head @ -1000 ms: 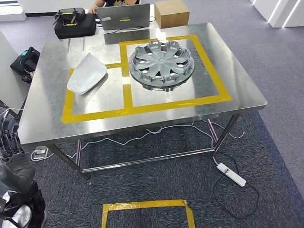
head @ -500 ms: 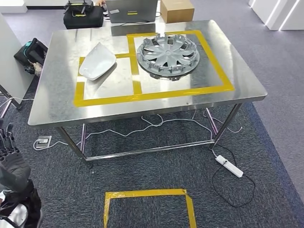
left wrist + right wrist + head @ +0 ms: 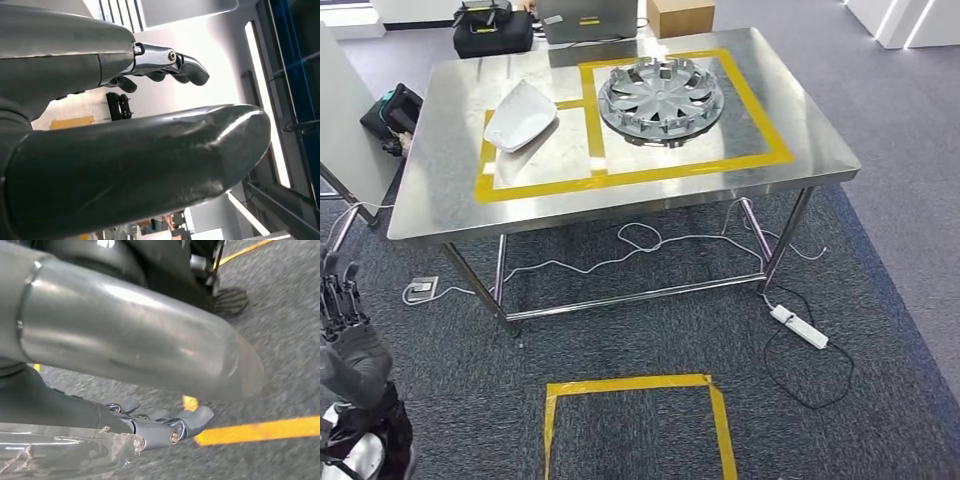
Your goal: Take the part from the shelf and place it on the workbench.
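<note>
A white curved shell part (image 3: 520, 115) lies on the steel workbench (image 3: 441, 195), inside the left yellow-taped field. A silver wheel cover (image 3: 661, 98) lies in the larger taped field to its right. My left hand (image 3: 343, 325) hangs low at the picture's lower left, well short of the workbench. In the left wrist view, the left hand (image 3: 132, 150) has its thumb and fingers (image 3: 181, 67) apart, with nothing between them. My right hand (image 3: 143, 365) hangs over the grey carpet, fingers (image 3: 177, 427) stretched out, holding nothing.
A yellow tape square (image 3: 637, 385) marks the carpet in front of the workbench. Cables and a white power strip (image 3: 798, 327) lie under it. At the far edge sit a black bag (image 3: 492, 30), a laptop (image 3: 588, 18) and a cardboard box (image 3: 681, 15). A white panel (image 3: 343, 120) stands left.
The whole picture has shifted, so the camera has moved: the workbench now sits higher and farther off in the view. The parts lie as before, and my left hand stays low.
</note>
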Motion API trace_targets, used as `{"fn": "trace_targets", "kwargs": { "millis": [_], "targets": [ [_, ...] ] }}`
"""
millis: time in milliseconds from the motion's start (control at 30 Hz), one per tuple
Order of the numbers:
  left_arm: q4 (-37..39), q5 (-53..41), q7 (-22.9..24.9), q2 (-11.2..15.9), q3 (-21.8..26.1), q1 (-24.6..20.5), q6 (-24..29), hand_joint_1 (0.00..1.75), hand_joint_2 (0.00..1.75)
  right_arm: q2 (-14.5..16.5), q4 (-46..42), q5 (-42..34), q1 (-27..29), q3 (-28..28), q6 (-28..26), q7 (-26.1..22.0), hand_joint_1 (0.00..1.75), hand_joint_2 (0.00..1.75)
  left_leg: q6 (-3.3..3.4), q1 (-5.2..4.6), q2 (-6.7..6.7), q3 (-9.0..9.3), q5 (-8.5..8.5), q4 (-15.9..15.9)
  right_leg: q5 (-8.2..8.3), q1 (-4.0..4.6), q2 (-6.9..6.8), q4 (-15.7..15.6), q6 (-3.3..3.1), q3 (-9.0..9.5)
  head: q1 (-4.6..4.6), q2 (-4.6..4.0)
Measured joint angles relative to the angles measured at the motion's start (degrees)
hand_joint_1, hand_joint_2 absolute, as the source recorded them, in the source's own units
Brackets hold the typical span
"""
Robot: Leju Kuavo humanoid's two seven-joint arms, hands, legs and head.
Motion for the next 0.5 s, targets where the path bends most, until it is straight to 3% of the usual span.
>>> {"fn": "trace_targets", "kwargs": {
  "millis": [67, 100, 133, 167, 200, 267, 333, 367, 433, 467, 500],
  "targets": [
    [0.1, -0.4, 0.0, 0.1, 0.0, 0.0, 0.1, 0.0, 0.0, 0.0, 0.0, 0.1, 0.0, 0.0, 0.1, 0.0, 0.0, 0.0, -0.4, 0.06, -0.01, -2.01, -5.76, 7.5, 1.37, 0.08, -0.07, 0.1, -0.53, -1.41, -0.22, 0.0],
    [0.1, -0.7, 0.0, 0.2, 0.0, 0.0, 0.1, 0.0, 0.0, 0.0, 0.0, 0.1, 0.0, 0.0, 0.1, 0.1, 0.0, 0.0, -0.5, 0.07, -0.01, -2.7, -7.24, 10.9, 2.05, 0.13, -0.07, 0.2, -0.6, -2.23, -0.22, 0.0],
    [0.2, -1.0, 0.0, 0.3, 0.0, -0.1, 0.3, 0.0, 0.0, 0.0, 0.0, 0.1, 0.0, 0.0, 0.2, 0.1, 0.0, 0.0, -0.53, 0.07, -0.01, -2.73, -7.37, 13.1, 2.7, 0.18, -0.06, 0.3, -0.6, -3.18, -0.22, 0.0],
    [0.2, -1.3, 0.0, 0.4, -0.1, -0.1, 0.4, 0.0, 0.0, 0.0, 0.0, 0.1, 0.0, 0.0, 0.2, 0.2, 0.0, 0.0, -0.49, 0.07, -0.01, -1.81, -6.28, 13.2, 3.3, 0.2, -0.05, 0.5, -0.54, -4.14, -0.21, 0.0],
    [0.3, -1.5, 0.0, 0.5, -0.1, -0.2, 0.6, 0.0, 0.0, 0.0, 0.0, 0.1, 0.0, 0.0, 0.2, 0.2, 0.0, 0.0, -0.39, 0.07, -0.01, 0.05, -4.64, 11.3, 3.83, 0.21, -0.03, 0.8, -0.41, -5.06, -0.22, 0.0],
    [0.3, -1.7, 0.0, 0.5, -0.2, -0.3, 0.9, 0.0, 0.0, 0.0, 0.0, 0.1, 0.0, 0.0, 0.2, 0.2, 0.0, 0.0, -0.03, 0.04, -0.02, 5.86, -2.65, 3.7, 4.68, 0.31, 0.05, 1.4, 0.02, -6.56, -0.24, 0.0],
    [0.2, -1.7, 0.0, 0.5, -0.3, -0.6, 1.1, 0.0, 0.0, 0.0, 0.0, 0.1, 0.0, 0.0, 0.2, 0.1, 0.0, 0.0, 0.47, -0.04, -0.05, 9.87, -3.27, -2.7, 5.53, 0.51, 0.1, 2.0, 0.59, -7.6, -0.19, 0.0],
    [0.2, -1.7, 0.0, 0.5, -0.3, -0.6, 1.1, 0.0, 0.0, 0.0, 0.0, 0.0, 0.0, 0.0, 0.2, 0.1, 0.0, 0.0, 0.79, -0.13, -0.07, 10.32, -3.58, -3.9, 6.03, 0.58, 0.09, 2.2, 0.87, -8.04, -0.15, 0.0],
    [0.2, -1.2, 0.0, 0.6, -0.3, -0.6, 1.2, 0.0, 0.0, 0.0, 0.0, 0.0, 0.1, 0.0, 0.3, 0.0, 0.0, 0.0, 1.67, -0.06, 0.01, 9.34, -3.14, -4.2, 6.44, 0.46, 0.1, 2.5, 1.47, -8.8, -0.15, 0.0],
    [0.2, -0.9, 0.0, 0.6, -0.3, -0.6, 1.2, 0.0, 0.0, 0.0, 0.0, -0.1, 0.2, 0.0, 0.4, 0.0, 0.0, 0.0, 2.18, 0.0, 0.07, 8.78, -2.63, -4.2, 5.33, 0.38, 0.14, 3.3, 1.76, -9.35, -0.08, 0.0],
    [0.2, -0.7, 0.0, 0.6, -0.3, -0.6, 1.2, 0.0, 0.0, 0.0, 0.0, -0.1, 0.3, 0.0, 0.4, 0.0, 0.0, 0.0, 2.6, 0.1, 0.13, 8.2, -2.04, -4.2, 3.23, 0.29, 0.18, 5.2, 2.04, -10.11, 0.0, 0.0]
  ]
}}
